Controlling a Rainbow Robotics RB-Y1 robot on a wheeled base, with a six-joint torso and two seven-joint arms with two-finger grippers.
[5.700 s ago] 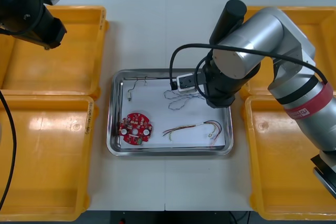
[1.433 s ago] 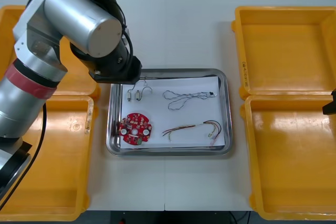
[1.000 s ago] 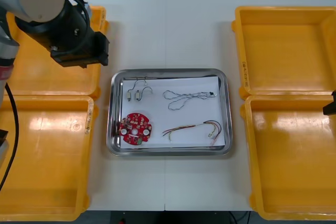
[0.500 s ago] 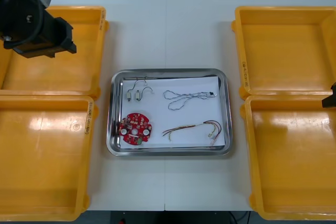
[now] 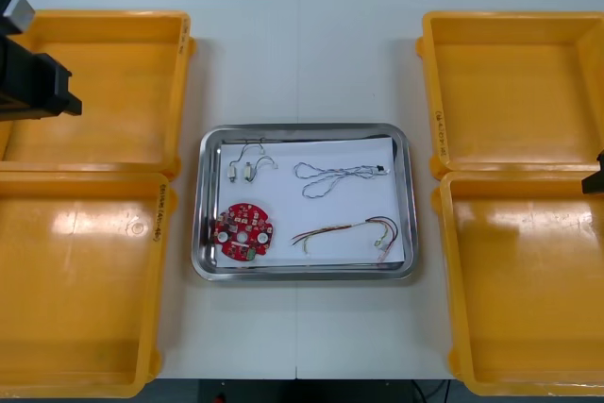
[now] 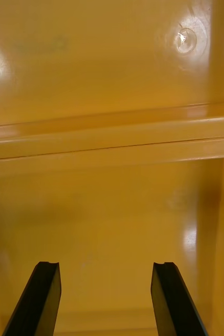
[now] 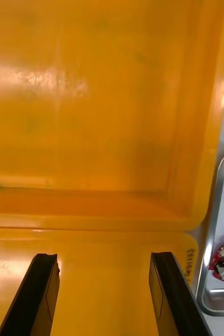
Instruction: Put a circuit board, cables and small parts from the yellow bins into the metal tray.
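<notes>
Fingers [image 7: 44, 283] on the left gripper [image 7: 104, 258] are spread wide with nothing between them. Same deal for the right gripper [image 6: 105, 265]: fingers apart, holding nothing.

So what changed: about a second back the left arm was right over the far left corner of the metal tray [image 5: 406, 139]. Now it's backed off well to the left of the tray and hangs above a yellow bin [image 5: 113, 73]. The small metal parts [image 5: 241, 172] sit in that same corner, right where it was hovering. The right gripper is parked well off to the right of the tray.

Inside the tray you've got the circuit board [image 5: 244, 232], the blue and white cable [image 5: 330, 176], the red and yellow cable [image 5: 349, 229] and the parts. It's all lying loose, and none of it is anywhere near either set of fingers. All four yellow bins look bare, so I'd call this job pretty much done.
</notes>
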